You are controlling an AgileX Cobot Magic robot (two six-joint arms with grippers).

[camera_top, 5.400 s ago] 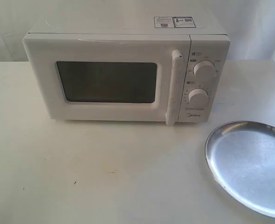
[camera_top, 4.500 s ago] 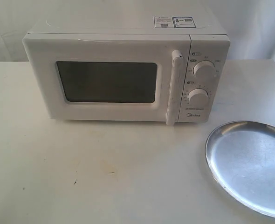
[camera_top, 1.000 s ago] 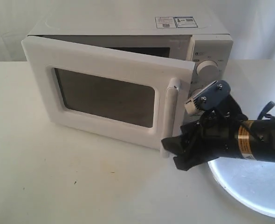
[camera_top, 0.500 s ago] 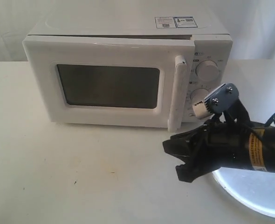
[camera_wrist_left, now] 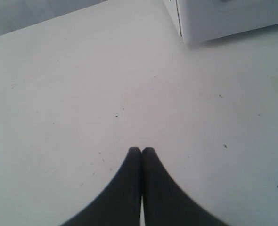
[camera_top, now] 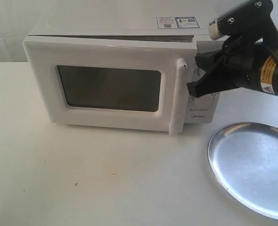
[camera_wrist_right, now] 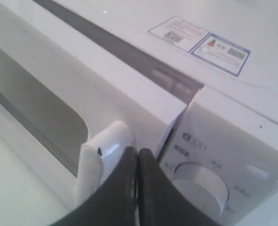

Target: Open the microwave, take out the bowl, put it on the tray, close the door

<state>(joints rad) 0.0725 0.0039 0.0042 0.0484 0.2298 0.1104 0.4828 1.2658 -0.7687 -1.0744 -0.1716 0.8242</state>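
The white microwave (camera_top: 120, 26) stands at the back of the table. Its door (camera_top: 106, 54) is almost shut, with a thin dark gap along the top edge. My right gripper (camera_top: 192, 90) is shut and empty, its tips just right of the upper part of the bar handle (camera_top: 179, 94), in front of the knobs. In the right wrist view the right gripper (camera_wrist_right: 137, 150) sits between the handle top (camera_wrist_right: 103, 153) and a round knob (camera_wrist_right: 202, 186). The silver tray (camera_top: 252, 169) lies at the front right. My left gripper (camera_wrist_left: 141, 149) is shut over bare table. The bowl is hidden.
The white table (camera_top: 82, 179) stretches in front of the microwave. A lower corner of the microwave (camera_wrist_left: 224, 19) shows far off in the left wrist view. Stickers (camera_top: 176, 22) lie on the microwave's top. A white curtain hangs behind.
The door, swung partly open a second ago, has fallen back to nearly shut. My right gripper has risen from low beside the tray to the handle's upper part.
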